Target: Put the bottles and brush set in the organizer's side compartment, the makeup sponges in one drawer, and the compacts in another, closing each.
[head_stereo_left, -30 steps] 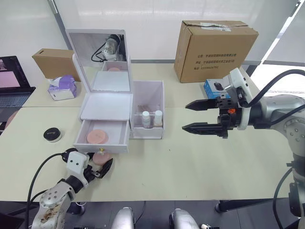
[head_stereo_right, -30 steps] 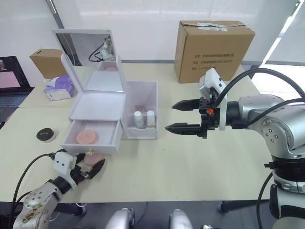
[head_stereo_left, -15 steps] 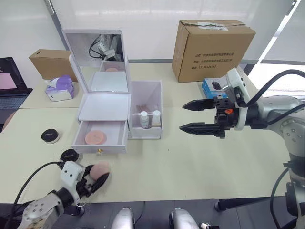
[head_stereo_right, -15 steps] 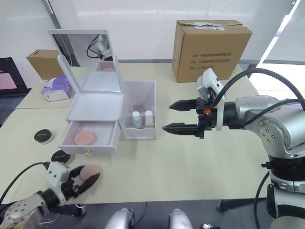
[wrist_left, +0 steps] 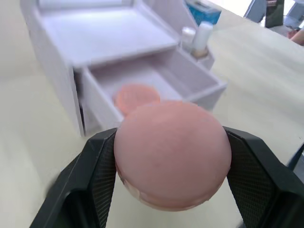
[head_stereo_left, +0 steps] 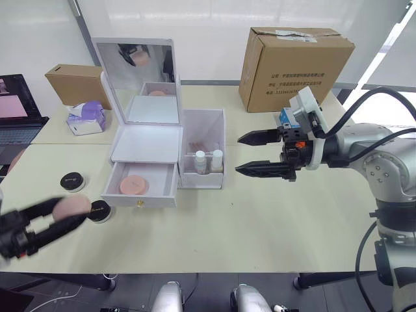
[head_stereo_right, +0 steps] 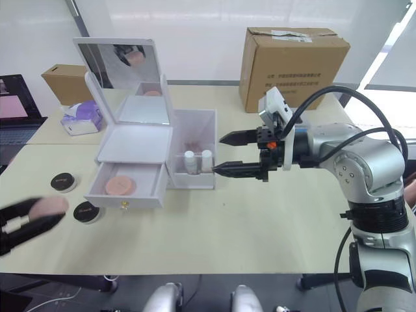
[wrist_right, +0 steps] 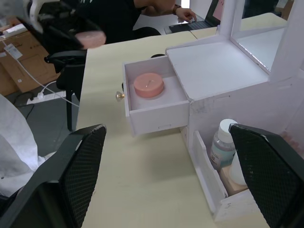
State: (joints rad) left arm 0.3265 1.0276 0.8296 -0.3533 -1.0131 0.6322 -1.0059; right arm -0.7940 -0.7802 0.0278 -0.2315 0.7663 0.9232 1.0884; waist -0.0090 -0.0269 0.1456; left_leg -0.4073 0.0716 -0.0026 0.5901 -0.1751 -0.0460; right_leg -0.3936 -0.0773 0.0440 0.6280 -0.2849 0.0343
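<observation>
While the left jaws (head_stereo_left: 49,218) hold a pink sponge (wrist_left: 172,153), the open drawer (head_stereo_left: 142,185) sits just ahead; right jaws (head_stereo_left: 250,153) gape wide.

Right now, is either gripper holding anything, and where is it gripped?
The left gripper holds a makeup sponge, its two fingers pressing opposite sides of the round edge. The right gripper is open and holds nothing.

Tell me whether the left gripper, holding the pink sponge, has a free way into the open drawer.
Probably yes. The left gripper, shut on a round peach-pink makeup sponge, faces the white organizer's pulled-out drawer. One sponge lies inside with room beside it. A black-lidded compact sits on the table nearby, below that line.
</observation>
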